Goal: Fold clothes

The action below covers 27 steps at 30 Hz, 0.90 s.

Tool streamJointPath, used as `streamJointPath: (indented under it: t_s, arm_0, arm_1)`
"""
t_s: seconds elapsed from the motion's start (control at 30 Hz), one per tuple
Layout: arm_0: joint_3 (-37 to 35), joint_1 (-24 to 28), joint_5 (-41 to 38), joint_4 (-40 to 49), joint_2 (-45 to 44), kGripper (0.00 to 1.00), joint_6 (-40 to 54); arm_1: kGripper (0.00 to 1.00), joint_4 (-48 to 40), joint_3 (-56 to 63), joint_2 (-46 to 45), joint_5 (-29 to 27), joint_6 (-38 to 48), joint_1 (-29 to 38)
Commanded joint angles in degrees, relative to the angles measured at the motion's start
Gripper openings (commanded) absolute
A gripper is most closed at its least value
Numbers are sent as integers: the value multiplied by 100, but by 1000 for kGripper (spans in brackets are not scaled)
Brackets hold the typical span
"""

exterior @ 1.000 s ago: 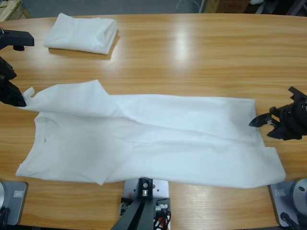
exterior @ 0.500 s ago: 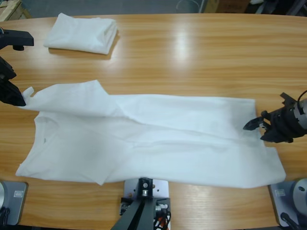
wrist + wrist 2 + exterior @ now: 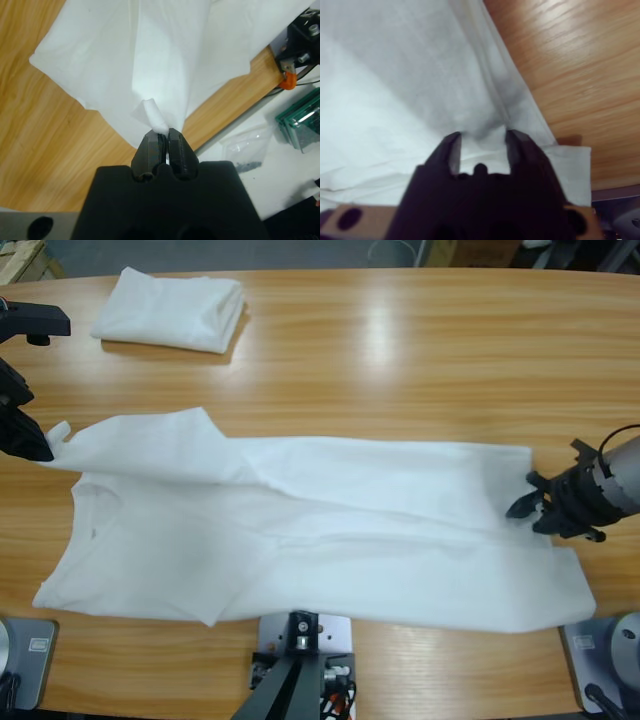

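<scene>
I see the long wooden table (image 3: pixel 420 350) carrying a plain white cotton T-shirt (image 3: pixel 300 530) folded lengthwise, its long axis running nine to three o'clock, with a folded white shirt (image 3: pixel 172 308) at eleven. My left gripper (image 3: pixel 163 136) pinches the shoulder corner at nine; my right gripper (image 3: pixel 482 142), jaws spread, straddles the hem at three, so I judge it closes there next

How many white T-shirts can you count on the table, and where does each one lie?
2. One folded T-shirt sits at the table's far left corner. One lengthwise-folded T-shirt lies across the near middle, its left edge pinched by the left tool. None seems hidden.
</scene>
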Motion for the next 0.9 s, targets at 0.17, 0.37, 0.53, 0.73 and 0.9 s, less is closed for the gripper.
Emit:
streamJointPath:
  t_s: [0.17, 0.37, 0.53, 0.73, 0.9]
  arm_0:
    - [224, -68, 71, 52, 165, 0, -43]
    - [236, -68, 71, 55, 121, 0, -43]
    - [238, -68, 71, 85, -57, 0, -52]
    - [266, -72, 71, 103, -102, 0, -128]
    - [403, -98, 71, 103, -111, 0, -147]
  arm_1:
    - [0, -8, 104, -255, -240, -152, 147]
    - [0, 736, 44, -823, -386, -201, 283]
    - [0, 1534, -260, -1291, -195, -271, 283]
    - [0, 1715, -417, -1161, -121, -470, 288]
    - [0, 1592, -415, -872, -33, -471, 444]
